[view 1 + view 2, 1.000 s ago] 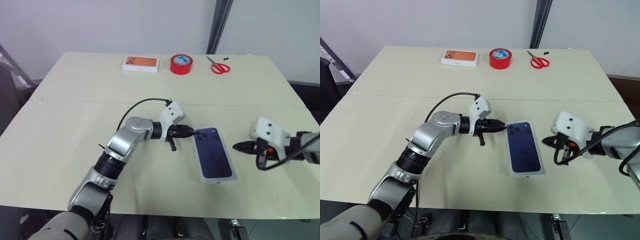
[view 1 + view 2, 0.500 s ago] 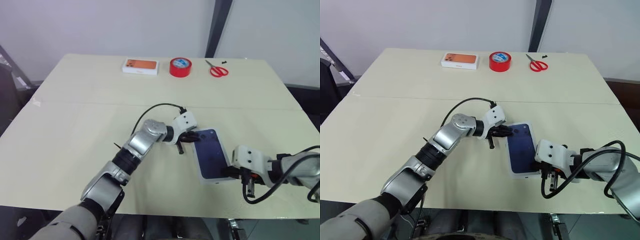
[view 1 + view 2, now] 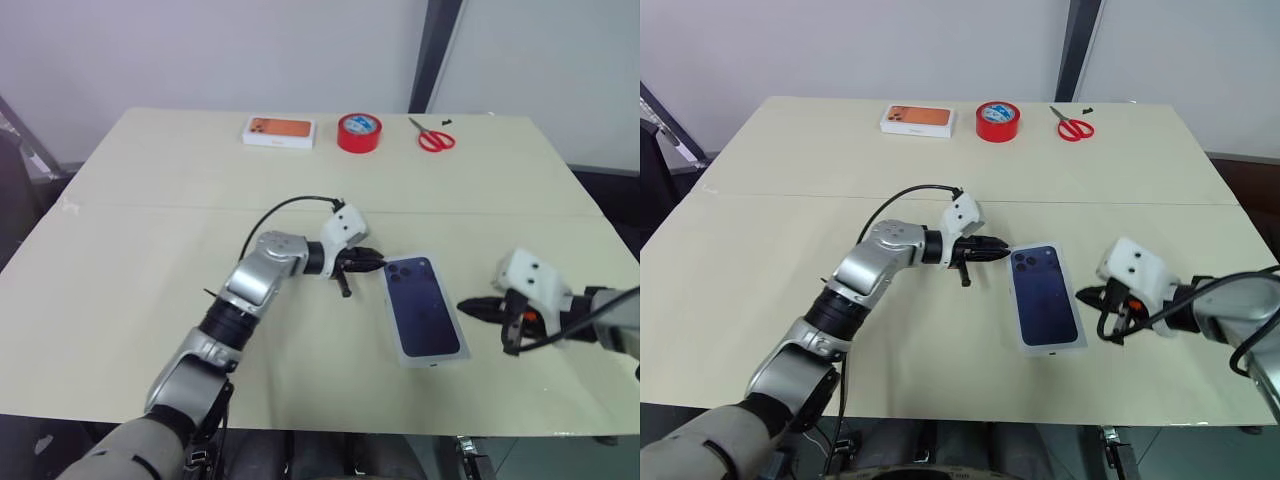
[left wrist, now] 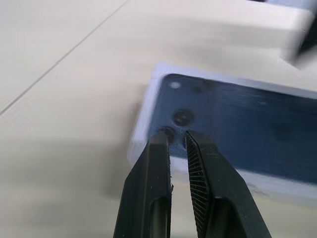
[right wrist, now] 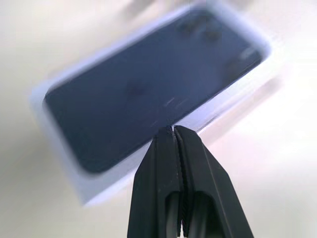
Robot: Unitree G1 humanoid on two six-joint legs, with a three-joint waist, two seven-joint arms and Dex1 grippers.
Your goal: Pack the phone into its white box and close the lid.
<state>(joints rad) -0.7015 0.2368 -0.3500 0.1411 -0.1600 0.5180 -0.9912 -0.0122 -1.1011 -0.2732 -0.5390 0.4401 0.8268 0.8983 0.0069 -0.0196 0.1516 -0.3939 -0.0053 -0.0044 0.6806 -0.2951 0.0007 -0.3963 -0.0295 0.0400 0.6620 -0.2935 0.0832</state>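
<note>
Centrally, beige table [image 3: 150, 230] carries lid [image 3: 425, 308], blue phone print up, near right of middle. Far edge: orange-print box [image 3: 280, 130], red tape roll [image 3: 360, 132], scissors [image 3: 435, 138], small black thing. Left gripper [image 3: 376, 266] nearly closed, empty, at lid's far-left corner. Right gripper [image 3: 466, 305] closed, empty, just right of lid.

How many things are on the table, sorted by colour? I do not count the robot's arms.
White boxes: 2, the lid with the dark-blue phone picture and the box with the orange picture
Red things: 2, the tape roll and the scissors
Black things: 1, the small thing by the scissors
Total: 5
</note>
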